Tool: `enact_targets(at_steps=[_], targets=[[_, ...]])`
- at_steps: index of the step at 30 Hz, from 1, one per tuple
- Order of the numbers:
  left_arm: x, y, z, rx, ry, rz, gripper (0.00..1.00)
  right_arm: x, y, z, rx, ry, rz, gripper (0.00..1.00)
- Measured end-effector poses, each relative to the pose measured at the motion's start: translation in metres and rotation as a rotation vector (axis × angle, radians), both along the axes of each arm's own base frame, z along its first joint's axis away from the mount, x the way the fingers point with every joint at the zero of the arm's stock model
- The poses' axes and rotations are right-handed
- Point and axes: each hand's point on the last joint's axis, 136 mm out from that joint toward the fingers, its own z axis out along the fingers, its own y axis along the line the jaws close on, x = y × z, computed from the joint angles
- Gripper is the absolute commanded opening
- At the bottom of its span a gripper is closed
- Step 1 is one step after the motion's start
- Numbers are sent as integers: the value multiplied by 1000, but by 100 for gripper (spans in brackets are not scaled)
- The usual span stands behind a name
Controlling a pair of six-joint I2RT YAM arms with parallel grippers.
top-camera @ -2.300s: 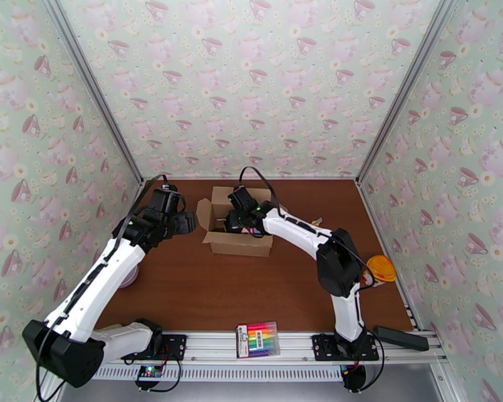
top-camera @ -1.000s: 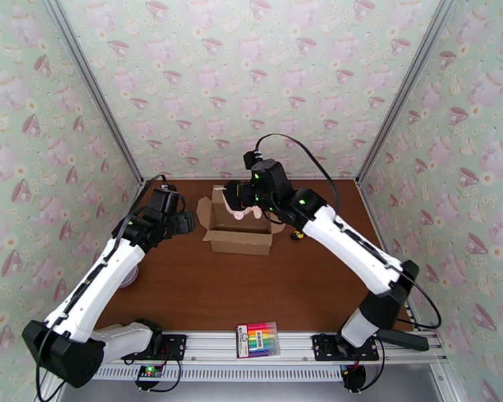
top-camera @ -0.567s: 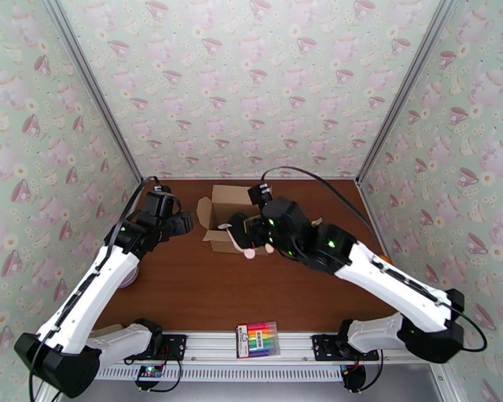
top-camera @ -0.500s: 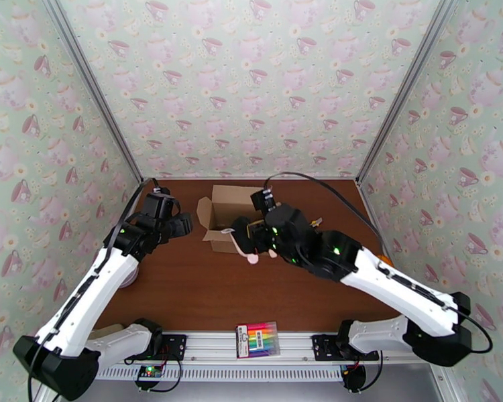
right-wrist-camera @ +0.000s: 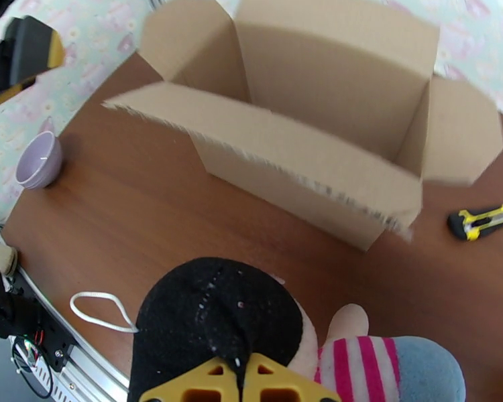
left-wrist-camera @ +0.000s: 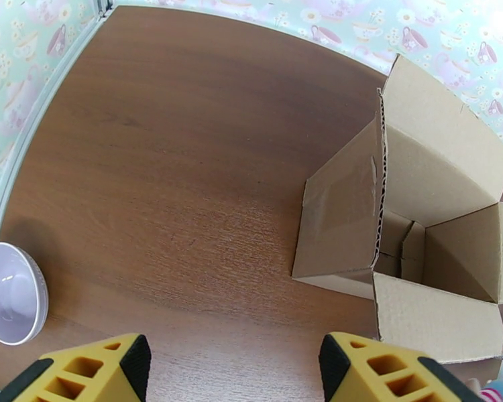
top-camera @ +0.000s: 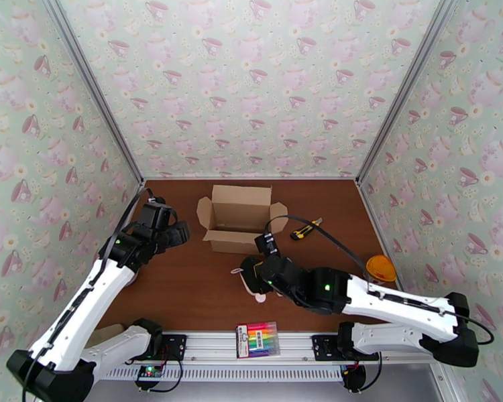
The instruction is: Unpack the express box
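Cardboard flaps stand open on all four sides of the box point(top-camera: 237, 219), which sits toward 12 o'clock on the table point(top-camera: 184, 289), so the opening step looks done. My right gripper point(right-wrist-camera: 241, 378) is pinched tight on the black head of a doll point(right-wrist-camera: 218, 316) with a pink-striped body. I hold it at 6 o'clock from the box, clear of the front flap and low over the wood; whether it touches the table I cannot tell. My left gripper point(left-wrist-camera: 233, 370) hangs at 9 o'clock from the box, fingers spread wide with nothing between them. From the left wrist I see down to the box's bottom flaps and no contents there, though the near wall hides one corner. I judge the unpacking nearly finished: what is left is to set the doll down and let go. A cutter point(top-camera: 305, 230) lies at 3 o'clock from the box, markers point(top-camera: 258, 339) at 6 o'clock by the rail, and a bowl point(left-wrist-camera: 10, 293) at 8 o'clock.
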Motion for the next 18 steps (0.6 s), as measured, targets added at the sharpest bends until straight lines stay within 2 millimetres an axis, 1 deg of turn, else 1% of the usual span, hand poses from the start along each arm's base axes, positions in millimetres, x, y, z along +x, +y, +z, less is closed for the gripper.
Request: enact_targets(at_steps=[7,13,15,18], targets=[[-1,0,-9,4,21,3,73,3,21,-33,-23,48,-5,0],[1,-1,-14,8,32,3,73,7,39,-65,-60,99,-1,0],[3,-1,-15,8,31,4,73,10,44,-75,-58,124,-5,0],[4,-1,-15,8,29,4,73,17,46,-88,-49,160,-19,0]])
